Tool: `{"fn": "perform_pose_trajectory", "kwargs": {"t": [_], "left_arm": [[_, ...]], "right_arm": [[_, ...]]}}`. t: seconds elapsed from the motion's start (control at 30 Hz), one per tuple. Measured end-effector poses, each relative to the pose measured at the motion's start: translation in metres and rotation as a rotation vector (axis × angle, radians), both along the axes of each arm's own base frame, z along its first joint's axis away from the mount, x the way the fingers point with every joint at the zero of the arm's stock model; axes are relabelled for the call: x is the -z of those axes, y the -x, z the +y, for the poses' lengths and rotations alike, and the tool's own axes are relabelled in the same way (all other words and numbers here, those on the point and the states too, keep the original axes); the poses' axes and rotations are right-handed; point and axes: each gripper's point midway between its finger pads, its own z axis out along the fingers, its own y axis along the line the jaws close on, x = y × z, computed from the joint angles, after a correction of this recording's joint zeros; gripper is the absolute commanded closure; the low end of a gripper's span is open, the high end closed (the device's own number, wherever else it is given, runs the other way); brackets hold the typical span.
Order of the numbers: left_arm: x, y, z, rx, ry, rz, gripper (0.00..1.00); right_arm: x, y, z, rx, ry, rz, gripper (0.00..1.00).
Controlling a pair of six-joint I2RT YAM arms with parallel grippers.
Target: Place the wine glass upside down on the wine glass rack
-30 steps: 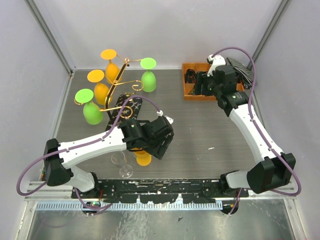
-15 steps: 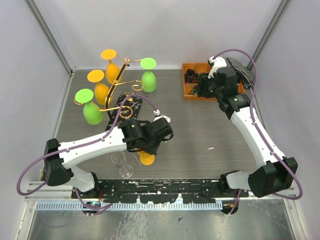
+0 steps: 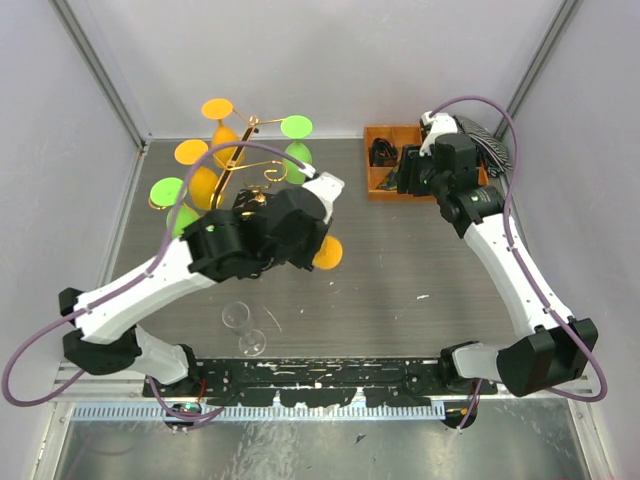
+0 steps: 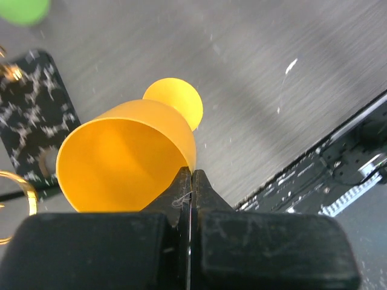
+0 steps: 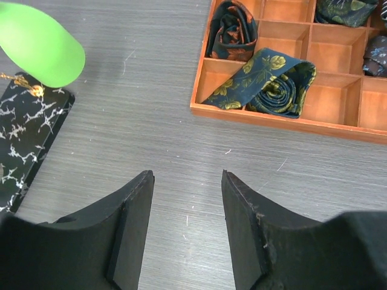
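Top view first. The left arm (image 3: 150,285) reaches in beside the thin gold wire wine glass rack (image 3: 250,150). The orange plastic wine glass (image 3: 327,252) pokes out from under its wrist, just right of the rack and not on it. Other green glasses (image 3: 295,127) and orange glasses (image 3: 191,152) hang upside down from the curled arms. A clear wine glass (image 3: 240,322) sits on the grey table (image 3: 400,290) near the front edge. The right arm (image 3: 500,260) stretches out to the orange wooden compartment tray (image 3: 378,182) at the back.

Left wrist cam: the left gripper (image 4: 191,181) is pinched tight on the rim of the orange glass. The open bowl faces the camera, with the round foot on the far side. The rack's black white-marbled base (image 4: 36,121) is just to the left.

Right wrist cam: the right gripper (image 5: 187,205) has its fingers spread wide with nothing between them, just bare table. The tray holds rolled patterned ties (image 5: 266,78).
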Motion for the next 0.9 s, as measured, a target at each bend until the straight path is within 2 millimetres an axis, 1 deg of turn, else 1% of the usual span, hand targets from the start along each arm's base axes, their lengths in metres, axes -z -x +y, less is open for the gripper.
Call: {"fn": "perform_pose_trajectory", "kwargs": {"t": [0.07, 0.13, 0.17, 0.2, 0.3, 0.33, 0.37, 0.43, 0.5, 0.53, 0.6, 0.73, 0.8, 0.83, 0.9], "left_arm": [[-0.031, -0.005, 0.001, 0.02, 0.065, -0.077, 1.0], [-0.06, -0.009, 0.006, 0.031, 0.128, -0.161, 1.0], [-0.079, -0.012, 0.01, 0.036, 0.169, -0.218, 1.0], [-0.092, -0.013, 0.013, 0.04, 0.196, -0.258, 1.0], [-0.139, -0.016, 0.024, 0.061, 0.293, -0.402, 1.0], [-0.16, -0.017, 0.028, 0.07, 0.336, -0.467, 1.0], [-0.176, -0.017, 0.033, 0.074, 0.367, -0.522, 1.0], [-0.202, -0.019, 0.044, 0.066, 0.418, -0.646, 1.0], [-0.217, -0.023, 0.059, 0.048, 0.425, -0.778, 1.0], [-0.22, -0.025, 0.065, 0.039, 0.415, -0.839, 1.0], [-0.23, -0.029, 0.076, 0.012, 0.398, -0.966, 1.0], [-0.244, -0.043, 0.079, -0.042, 0.394, -1.146, 1.0], [-0.244, -0.054, 0.079, -0.069, 0.396, -1.204, 1.0], [-0.243, -0.064, 0.081, -0.091, 0.397, -1.229, 1.0], [-0.242, -0.082, 0.086, -0.134, 0.41, -1.255, 1.0]], "right_arm": [[-0.006, 0.0, -0.001, 0.018, -0.015, 0.0, 0.46], [-0.018, -0.002, -0.001, 0.041, -0.04, -0.014, 0.46], [-0.027, -0.005, -0.001, 0.053, -0.052, -0.03, 0.46], [-0.035, -0.008, -0.002, 0.063, -0.061, -0.045, 0.46], [-0.071, -0.024, -0.004, 0.111, -0.092, -0.116, 0.46], [-0.083, -0.03, -0.004, 0.125, -0.105, -0.139, 0.46], [-0.094, -0.035, -0.004, 0.136, -0.119, -0.16, 0.46], [-0.109, -0.041, 0.0, 0.141, -0.159, -0.192, 0.48], [-0.123, -0.042, 0.008, 0.124, -0.232, -0.221, 0.49], [-0.128, -0.042, 0.012, 0.111, -0.269, -0.23, 0.5], [-0.145, -0.04, 0.028, 0.06, -0.392, -0.27, 0.5], [-0.177, -0.023, 0.061, -0.087, -0.672, -0.33, 0.51], [-0.198, -0.016, 0.079, -0.177, -0.795, -0.349, 0.5], [-0.212, -0.011, 0.09, -0.24, -0.862, -0.367, 0.49], [-0.229, -0.003, 0.11, -0.34, -0.944, -0.381, 0.48]]}}
